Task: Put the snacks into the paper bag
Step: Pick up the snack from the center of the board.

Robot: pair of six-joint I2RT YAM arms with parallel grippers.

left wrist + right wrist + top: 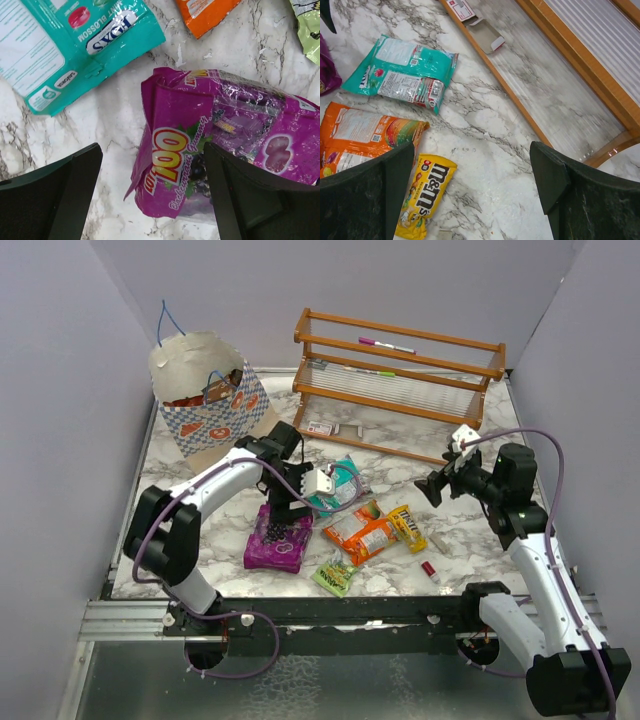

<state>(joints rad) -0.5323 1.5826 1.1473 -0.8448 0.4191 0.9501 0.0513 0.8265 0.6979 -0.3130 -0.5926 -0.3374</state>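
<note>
The checked paper bag stands at the back left, mouth open. On the marble lie a purple packet, a teal packet, an orange packet, a yellow packet and a small light-green packet. My left gripper is open and low over the purple packet, whose far end lies between the fingers. My right gripper is open and empty above bare marble, right of the yellow packet. Brown, red and large green packets are not in view.
A wooden rack stands at the back right, with a small red-and-white carton on its base. A tiny red cylinder and a beige stick lie near the yellow packet. Grey walls close in both sides.
</note>
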